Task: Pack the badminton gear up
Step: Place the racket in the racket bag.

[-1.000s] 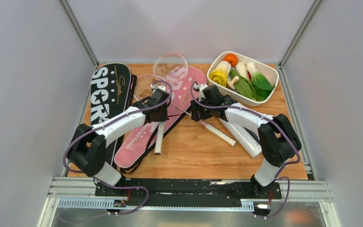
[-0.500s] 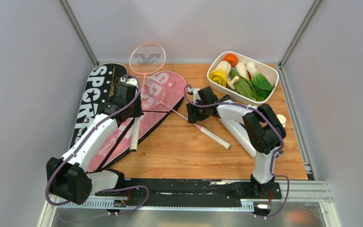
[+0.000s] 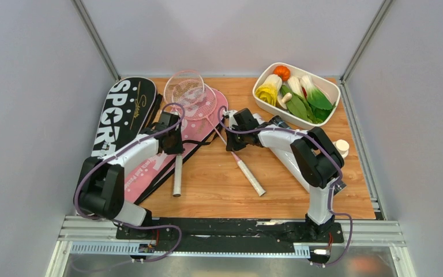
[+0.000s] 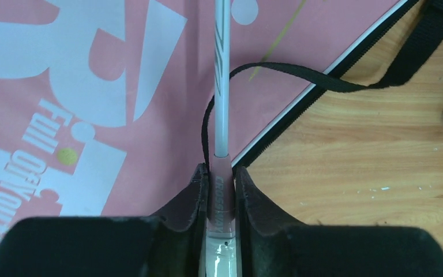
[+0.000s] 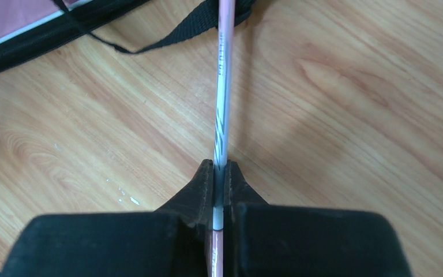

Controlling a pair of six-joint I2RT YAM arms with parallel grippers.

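Left gripper (image 4: 220,190), jaws closed on the pink collar where the thin white shaft meets the handle of the first pink-framed racket (image 4: 222,86). The shaft runs away from the fingers over the pink racket-shaped "SPORT" cover (image 4: 92,86), crossed by a thin black strap (image 4: 300,81).

Right gripper (image 5: 219,173), jaws closed on the thin white-and-pink shaft of the second pink-framed racket (image 5: 222,86), above the wooden tabletop (image 5: 352,115).

In the top view, both racket heads overlap near the far end of the pink cover; which head belongs to which shaft is hard to tell. The black "SPORT" cover (image 3: 124,112) lies just left of the pink one. The white bowl of toy vegetables (image 3: 329,86) sits at far right.
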